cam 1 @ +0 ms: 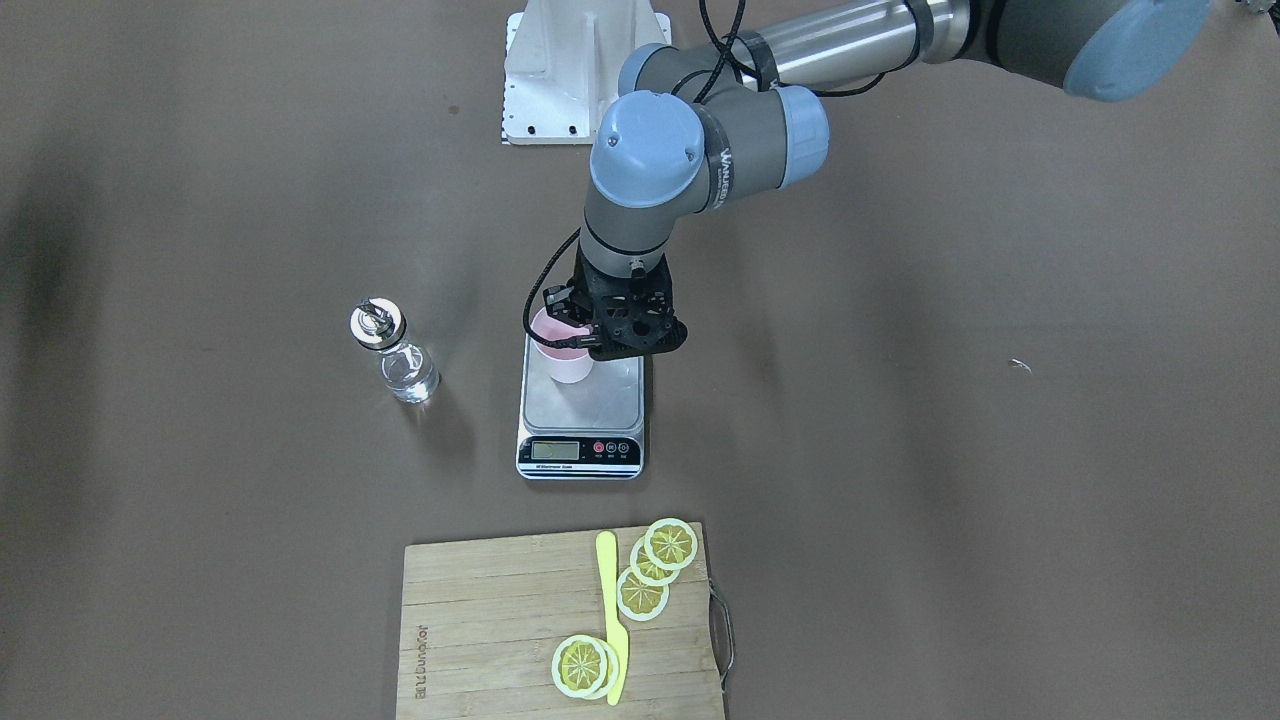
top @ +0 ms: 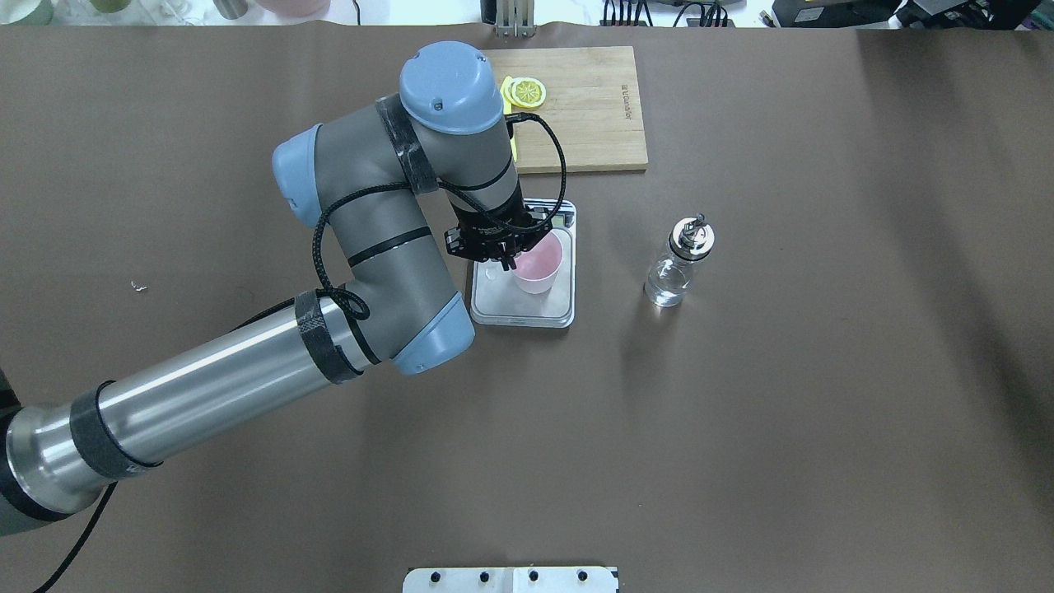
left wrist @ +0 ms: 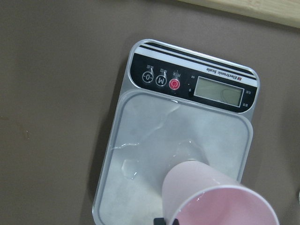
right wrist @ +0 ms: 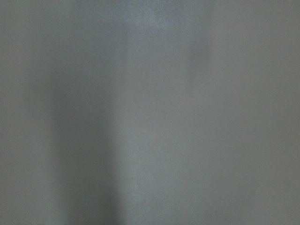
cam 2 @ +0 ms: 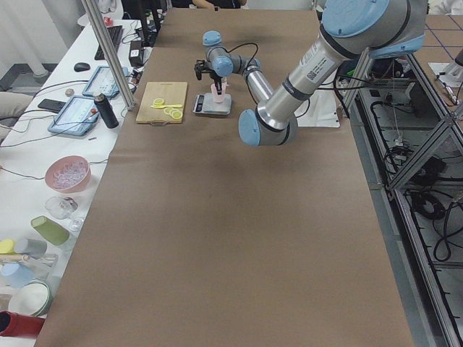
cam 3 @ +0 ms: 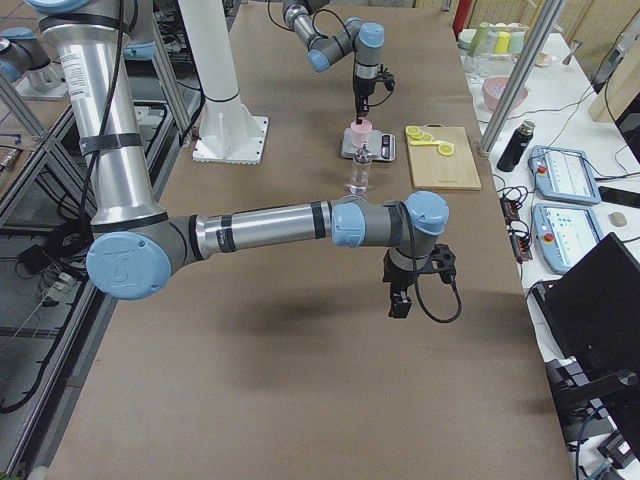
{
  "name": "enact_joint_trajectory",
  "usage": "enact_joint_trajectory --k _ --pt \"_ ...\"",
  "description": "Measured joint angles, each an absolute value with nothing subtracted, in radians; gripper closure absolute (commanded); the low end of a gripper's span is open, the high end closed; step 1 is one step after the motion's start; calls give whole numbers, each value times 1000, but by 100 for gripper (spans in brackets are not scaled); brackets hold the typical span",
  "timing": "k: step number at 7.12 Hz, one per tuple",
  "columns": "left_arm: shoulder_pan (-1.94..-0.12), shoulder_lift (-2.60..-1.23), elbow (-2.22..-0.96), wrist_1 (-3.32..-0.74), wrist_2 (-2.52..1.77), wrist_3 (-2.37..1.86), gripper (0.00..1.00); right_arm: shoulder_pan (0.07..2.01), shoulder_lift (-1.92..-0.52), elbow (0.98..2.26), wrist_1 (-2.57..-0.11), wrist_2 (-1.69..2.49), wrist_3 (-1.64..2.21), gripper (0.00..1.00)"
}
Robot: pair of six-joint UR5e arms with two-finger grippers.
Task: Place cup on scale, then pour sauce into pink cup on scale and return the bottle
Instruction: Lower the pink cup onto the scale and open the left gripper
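The pale pink cup [top: 542, 265] stands upright on the near-right part of the scale [top: 502, 309], on its silver platform [left wrist: 150, 136]. My left gripper [top: 506, 262] comes down from above and is shut on the cup's rim on the side toward my left. The cup [cam 1: 566, 362] and scale [cam 1: 590, 405] also show in the front view, with the gripper [cam 1: 585, 338] over the cup. The clear glass bottle [top: 678, 262] with silver spout stands upright on the table, apart to the scale's right. My right gripper [cam 3: 400, 292] hangs over bare table near the bottle; I cannot tell if it is open.
A bamboo cutting board [top: 593, 107] with lemon slices [cam 1: 655, 565] and a yellow knife [cam 1: 610, 610] lies beyond the scale. A white mounting plate [cam 1: 585, 70] sits at my base. A few drops of liquid lie on the platform. The right wrist view shows only blurred table.
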State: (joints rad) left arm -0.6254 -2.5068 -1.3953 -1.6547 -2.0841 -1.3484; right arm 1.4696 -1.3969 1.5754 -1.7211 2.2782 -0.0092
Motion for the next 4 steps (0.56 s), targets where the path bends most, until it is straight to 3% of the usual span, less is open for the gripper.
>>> enact_joint_trajectory --k 4 --pt "-643 -2457 -1460 -1704 -2019 -1337 1 1470 -1398 1598 -1722 2272 -10 0"
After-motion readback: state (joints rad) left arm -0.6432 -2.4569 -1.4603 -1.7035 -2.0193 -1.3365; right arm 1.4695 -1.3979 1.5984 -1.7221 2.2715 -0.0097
